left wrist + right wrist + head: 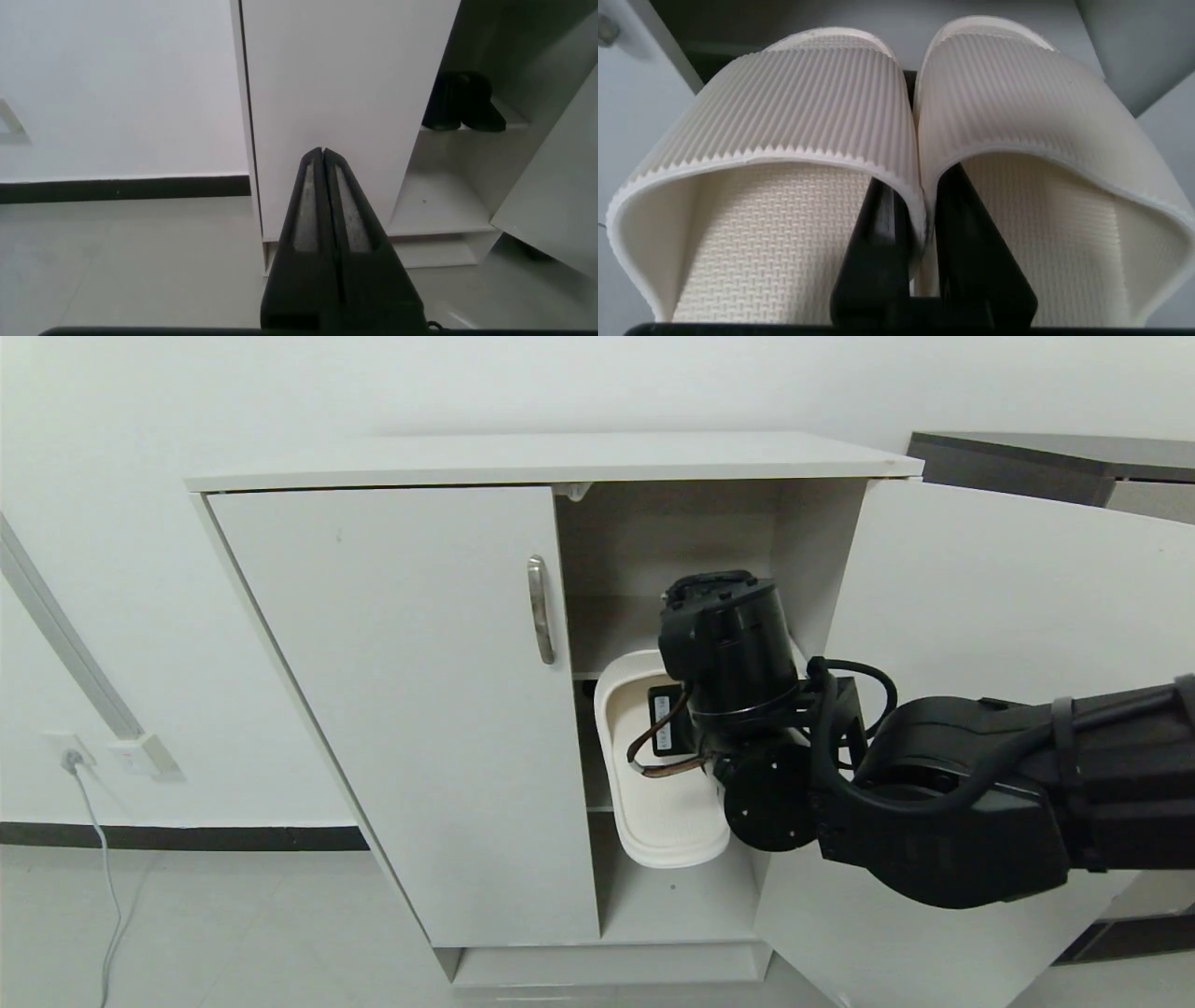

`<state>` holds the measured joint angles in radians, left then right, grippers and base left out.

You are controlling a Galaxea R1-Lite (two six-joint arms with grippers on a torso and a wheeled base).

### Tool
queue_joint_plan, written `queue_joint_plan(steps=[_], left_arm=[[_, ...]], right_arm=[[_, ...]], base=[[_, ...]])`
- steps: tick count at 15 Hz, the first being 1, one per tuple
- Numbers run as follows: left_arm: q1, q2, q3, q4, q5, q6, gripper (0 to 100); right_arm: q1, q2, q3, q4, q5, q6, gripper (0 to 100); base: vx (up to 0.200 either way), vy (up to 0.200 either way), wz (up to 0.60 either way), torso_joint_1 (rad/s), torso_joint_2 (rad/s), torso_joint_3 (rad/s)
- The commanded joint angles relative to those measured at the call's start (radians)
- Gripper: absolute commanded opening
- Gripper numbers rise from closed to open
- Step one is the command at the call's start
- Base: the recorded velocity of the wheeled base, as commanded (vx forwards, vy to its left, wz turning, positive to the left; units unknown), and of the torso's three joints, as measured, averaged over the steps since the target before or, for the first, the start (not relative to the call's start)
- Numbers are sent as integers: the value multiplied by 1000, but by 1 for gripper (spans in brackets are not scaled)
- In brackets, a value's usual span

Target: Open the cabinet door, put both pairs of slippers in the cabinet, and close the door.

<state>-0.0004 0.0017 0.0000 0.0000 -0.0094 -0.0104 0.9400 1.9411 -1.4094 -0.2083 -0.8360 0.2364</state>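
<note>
The right tool [920, 219] clamps the cream slippers [785, 121] together in the cabinet [373, 728] opening; the left tool [322, 163], closed and empty, faces the cabinet.

Closed left pincer [322, 166] before cabinet [327, 75]

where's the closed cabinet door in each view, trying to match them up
Head view: the closed white cabinet door with the metal handle covers the cabinet's left half.
Left wrist view: the broad white panel straight behind the shut left tool.
Right wrist view: a pale strip at the picture's edge, beside the cream ribbed slippers that the right tool holds.
Shared landmark: the open shelf compartment next to the door.
</note>
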Motion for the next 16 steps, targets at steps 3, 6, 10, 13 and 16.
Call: queue_joint_plan(steps=[3,6,10,13,16], left_arm=[[0,0,0,0,0,0,0],[0,0,0,0,-1,0,0],[0,0,0,0,-1,0,0],[-1,0,0,0,-1,0,0],[0,0,0,0,3,3,0]], right_arm=[[0,-2,6,-2,0,-2,0],[-3,-2,6,-2,0,-2,0],[-4,-2,4,-2,0,-2,0],[-13,1,4,-3,0,-2,0],[-41,19,4,-11,1,0,0]], base=[[0,0,0,0,0,0],[200,0,0,-1,6,1],[200,0,0,4,2,1],[200,0,0,7,1,-1],[67,0,0,1,-1,1]])
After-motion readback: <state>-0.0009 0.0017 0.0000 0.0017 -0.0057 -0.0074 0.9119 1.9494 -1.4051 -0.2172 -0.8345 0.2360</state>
